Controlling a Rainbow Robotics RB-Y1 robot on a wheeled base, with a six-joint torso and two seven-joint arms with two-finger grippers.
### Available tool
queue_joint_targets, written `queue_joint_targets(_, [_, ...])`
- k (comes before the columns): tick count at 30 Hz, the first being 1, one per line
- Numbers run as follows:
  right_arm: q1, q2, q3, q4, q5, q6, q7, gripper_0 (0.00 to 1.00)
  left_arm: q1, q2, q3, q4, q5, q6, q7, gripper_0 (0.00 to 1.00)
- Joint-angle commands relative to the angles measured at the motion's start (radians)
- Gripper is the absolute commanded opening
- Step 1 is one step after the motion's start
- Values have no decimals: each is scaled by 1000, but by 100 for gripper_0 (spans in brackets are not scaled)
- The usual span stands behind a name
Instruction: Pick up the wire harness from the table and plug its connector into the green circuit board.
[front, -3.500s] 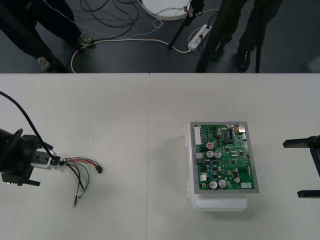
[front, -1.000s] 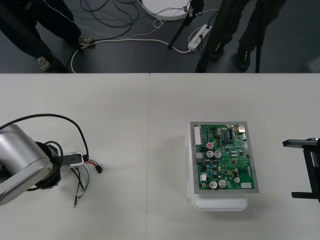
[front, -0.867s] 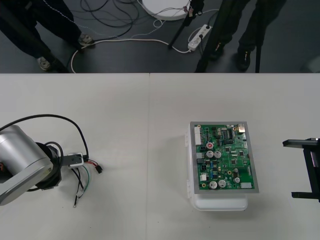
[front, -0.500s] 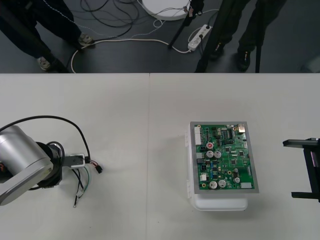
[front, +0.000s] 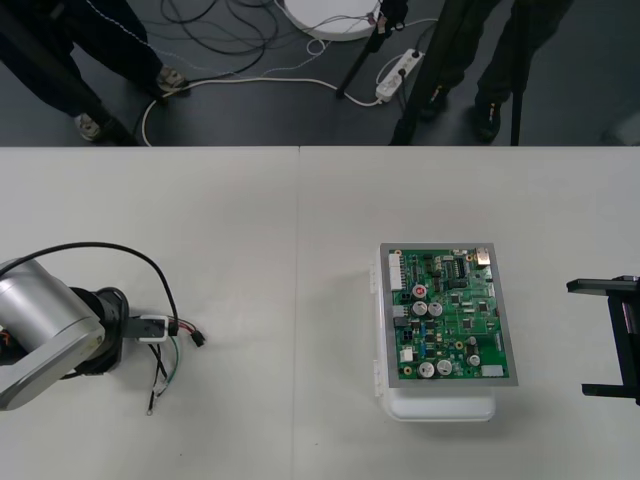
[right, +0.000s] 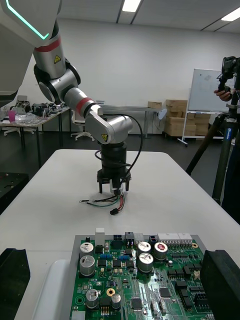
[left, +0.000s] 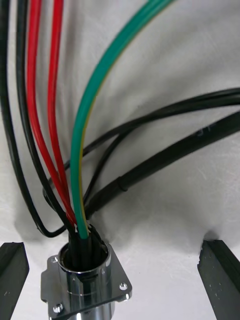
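The left gripper (right: 113, 188) hangs over the harness (front: 168, 352) at the table's (front: 300, 220) 9 o'clock. Its jaws are wide, with the socket (left: 85, 282) loose between them. The board (front: 450, 315) sits toward 4 o'clock. At 3 o'clock of it is the right gripper (front: 605, 338), jaws wide.

Bare table (front: 300, 260) between harness (front: 176, 344) and board (front: 450, 315); left hand (right: 114, 188) stands over socket (left: 85, 280), fingers (left: 217, 270) spread.

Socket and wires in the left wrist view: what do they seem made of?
Socket: polished metal, probably steel or plated; it shines mirror-bright, with sharp highlights across its square flange. Wires: smooth plastic or rubber insulation in red, black and green, with a soft sheen; the conductors inside are hidden.
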Motion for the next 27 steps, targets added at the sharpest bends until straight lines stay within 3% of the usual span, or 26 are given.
queue_joint_targets(1, [-13,-10,-4,8,-11,-11,32,100,-20,-18,-1,-1,-10,53,-18,100])
queue_joint_targets(14, [-13,-2,-4,14,-11,-11,32,100,-21,-20,-3,0,-8,56,-21,97])
queue_joint_targets(15, [-15,-2,-4,14,-11,-11,32,100,-21,-20,-1,0,-8,54,-21,41])
queue_joint_targets(16, [-15,-2,-4,14,-11,-11,31,100,-21,-20,-3,0,-8,56,-23,0])
queue_joint_targets(27, [-15,-2,-4,17,-11,-11,32,100,-21,-18,-3,0,-8,62,-23,0])
